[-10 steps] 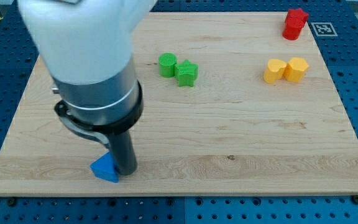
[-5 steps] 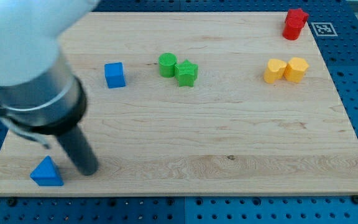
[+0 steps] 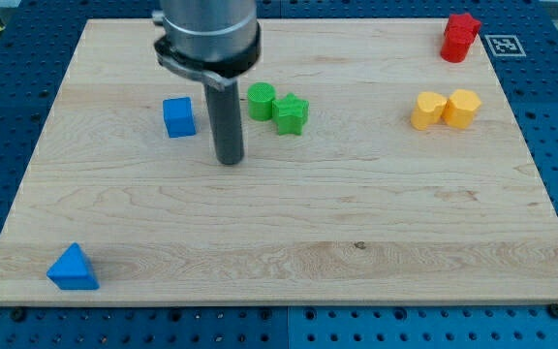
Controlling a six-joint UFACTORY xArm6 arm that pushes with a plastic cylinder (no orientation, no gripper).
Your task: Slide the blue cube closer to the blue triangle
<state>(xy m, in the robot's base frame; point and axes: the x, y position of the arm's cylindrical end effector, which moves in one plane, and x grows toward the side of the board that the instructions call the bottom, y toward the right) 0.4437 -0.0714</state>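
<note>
My tip [image 3: 229, 161] rests on the wooden board [image 3: 356, 204], in its left half and toward the far side. There is no gripper here, only the straight dark rod, so nothing can be apart, together or clamped; the rod touches no block.

The blue cube [image 3: 178, 116] lies just to the left of my tip and a little farther back, near it but with bare board showing between them. It stands alone, no other block against it.

On the other side of the rod, to the right and slightly farther back, sit two green blocks. The green cylinder [image 3: 261, 101] is the closer one to the rod; the green star [image 3: 292, 114] is pressed against its right side. Both are close to the rod's shaft in the view, but my tip ends nearer than they are and is clear of them.

The blue triangle [image 3: 73, 269] lies well apart from my tip, in the near left corner of the board, close to the near edge. It is also well apart from the blue cube, which is far behind it and to its right.

Far to the right, two yellow blocks touch each other: a yellow heart [image 3: 428, 111] on the left and a yellow hexagon [image 3: 462, 107] on the right. Beyond them, in the far right corner, stand two red blocks touching each other, a red cylinder and a red star behind it.
</note>
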